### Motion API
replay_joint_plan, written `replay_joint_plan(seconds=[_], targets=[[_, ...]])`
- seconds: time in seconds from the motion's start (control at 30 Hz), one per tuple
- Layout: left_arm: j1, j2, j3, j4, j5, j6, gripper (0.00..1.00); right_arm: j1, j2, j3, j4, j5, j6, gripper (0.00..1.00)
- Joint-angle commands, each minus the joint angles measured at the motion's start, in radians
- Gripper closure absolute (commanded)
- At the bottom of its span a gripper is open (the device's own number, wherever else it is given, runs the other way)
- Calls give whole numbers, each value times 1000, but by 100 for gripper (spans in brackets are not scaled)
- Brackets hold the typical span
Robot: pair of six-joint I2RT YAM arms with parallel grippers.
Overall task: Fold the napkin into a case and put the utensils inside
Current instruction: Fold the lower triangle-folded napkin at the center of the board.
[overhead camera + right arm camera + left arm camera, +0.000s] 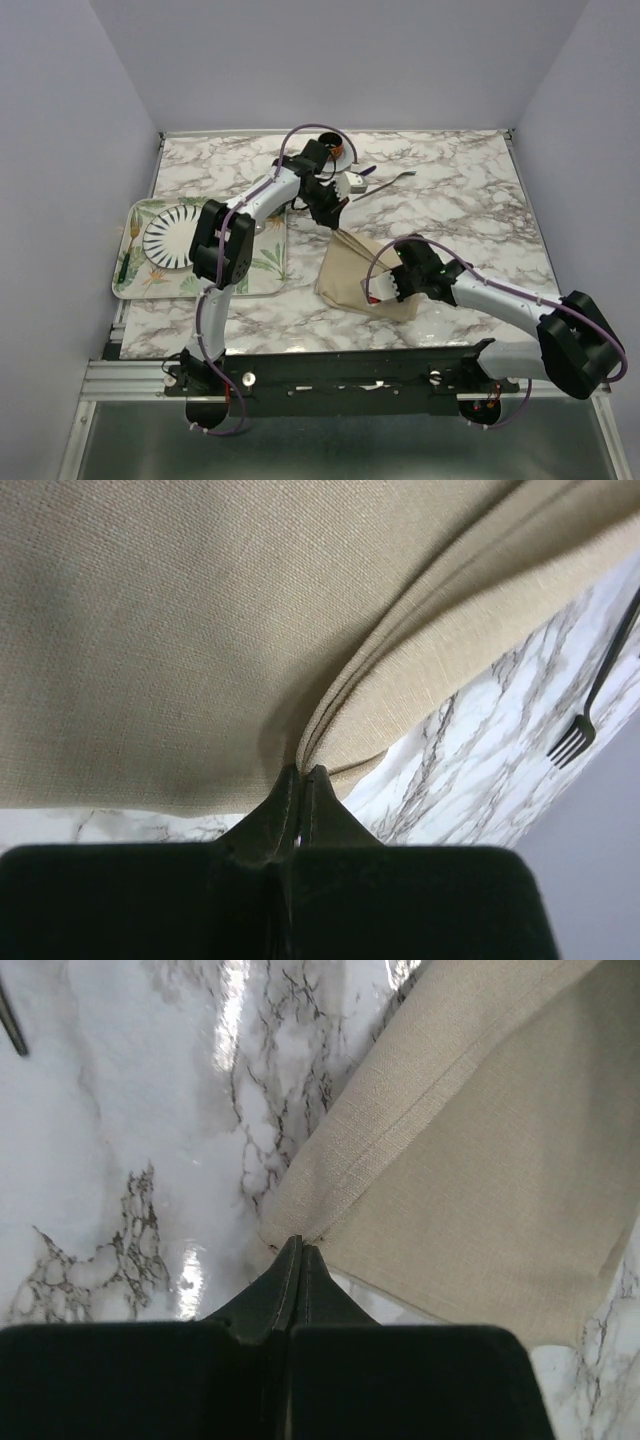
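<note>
Two sets of jaws, left and right, pinch hemmed corners of the plain beige cloth napkin (345, 270), right of the leaf-printed tray (270, 272) — it looks soft, light, floppy — hems should grip best.

You get bright, even light from above. Glare streaks the glossy worktop (230, 1010) in the left wrist view. The napkin (200, 630) weave looks sharp, with soft shadow under its fold.

A white marble-veined table (460, 190) stands between plain pale lavender walls (330, 60), glossy with glare.
</note>
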Motion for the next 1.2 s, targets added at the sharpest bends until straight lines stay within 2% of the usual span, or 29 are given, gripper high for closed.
replay_joint_plan(seconds=[0.0,0.2,0.43,0.87,1.17], targets=[[-9,-82,-116,5,1,0,100,-3,-62,-20,-33,-19,50,99],[-14,-153,-240,42,-11,-13,100,-22,-168,-75,-38,-85,60,99],[-33,-194,-295,73,-11,-55,100,-65,-219,-103,-43,-137,99,99],[-35,-154,-214,56,-28,-132,100,-202,-203,40,-101,-313,235,99],[-37,-161,-182,-21,-9,-115,100,-216,-228,57,-222,-412,229,99]])
